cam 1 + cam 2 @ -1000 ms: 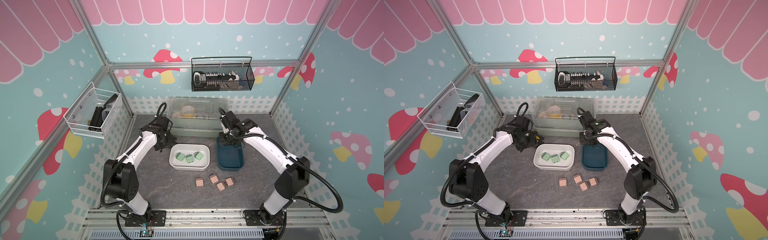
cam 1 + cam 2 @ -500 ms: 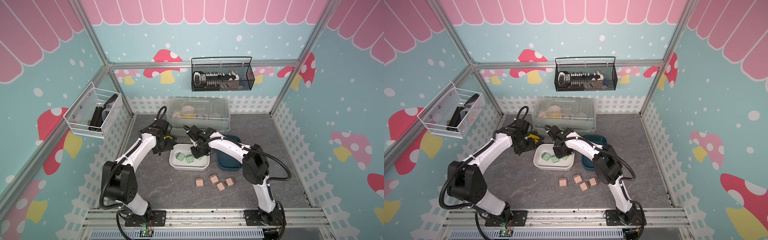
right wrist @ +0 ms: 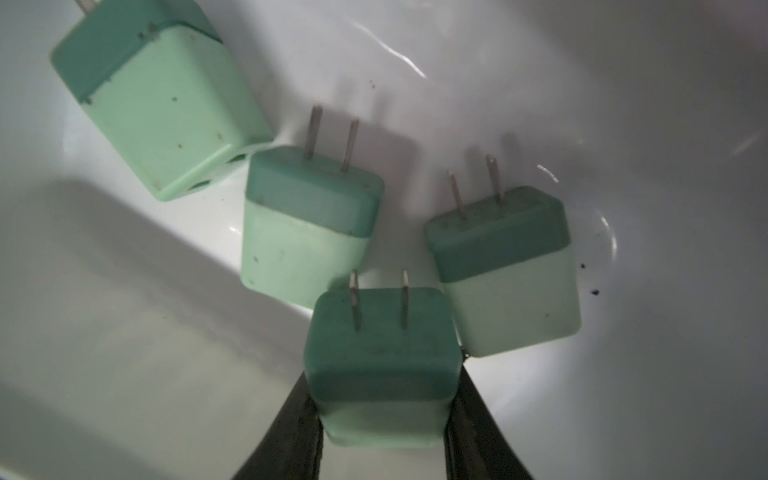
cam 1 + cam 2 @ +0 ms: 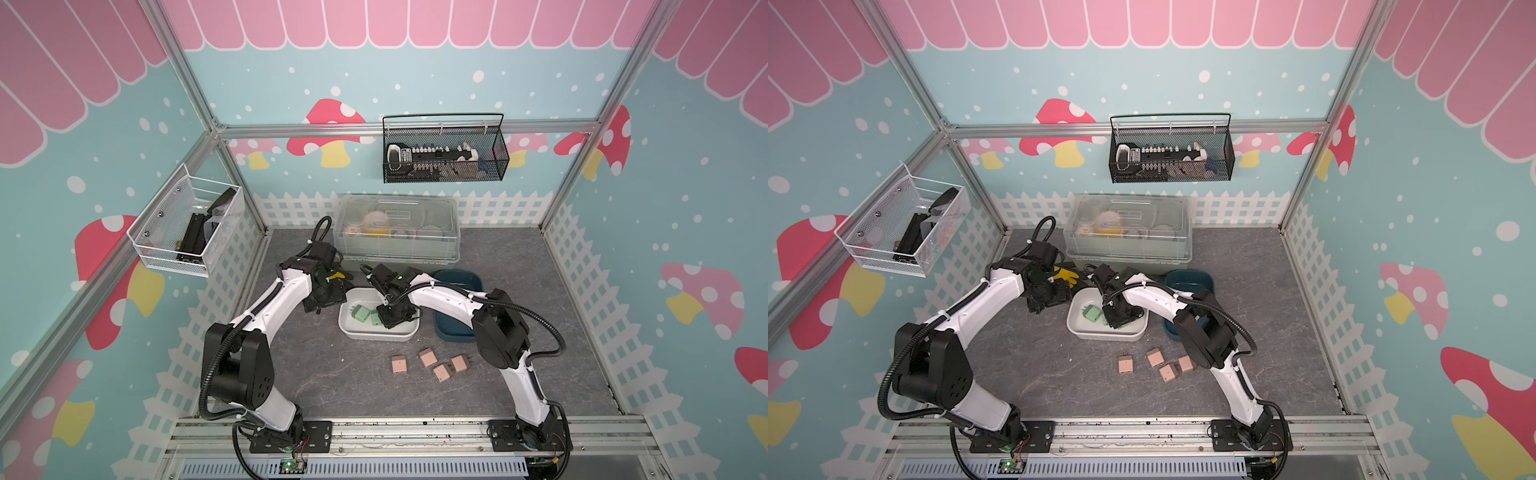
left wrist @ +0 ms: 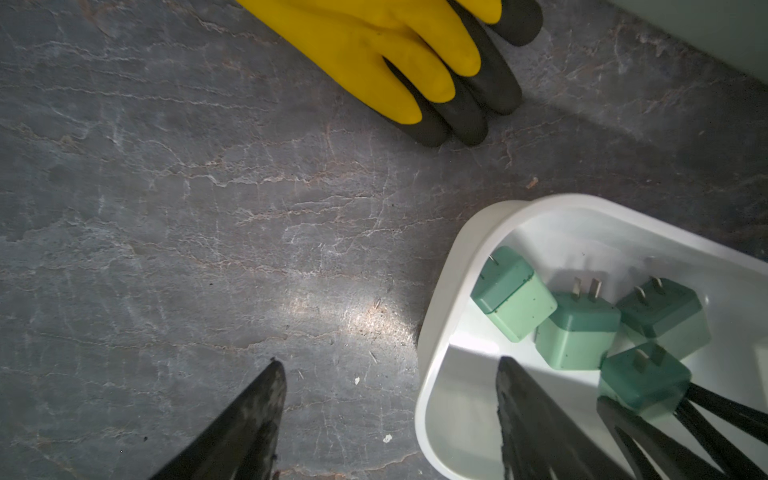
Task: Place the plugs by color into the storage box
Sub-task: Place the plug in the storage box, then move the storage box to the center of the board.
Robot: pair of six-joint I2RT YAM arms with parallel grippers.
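Note:
The white storage box (image 4: 348,329) holds three loose mint green plugs (image 3: 307,232). A further green plug (image 3: 380,361) hangs prongs-forward between the fingers of my right gripper (image 3: 382,374), which is shut on it inside that tub (image 4: 1077,328). Whether this plug touches the floor of the tub I cannot tell. My left gripper (image 5: 390,361) stands open and holds nothing, with one finger over the tub's rim (image 5: 432,332) and one over the mat. Several salmon pink plugs (image 4: 427,357) lie on the mat in front. The dark teal storage box (image 4: 457,282) sits to the right.
A yellow and black glove (image 5: 395,62) lies on the mat behind my left gripper. The large translucent lidded box (image 4: 399,232) stands at the back. A black mesh basket (image 4: 444,153) and a white one (image 4: 187,228) hang on the walls.
My right arm has swung left from above the teal tub and come down into the white tub with the green plug. My left gripper shifted slightly toward the tub.

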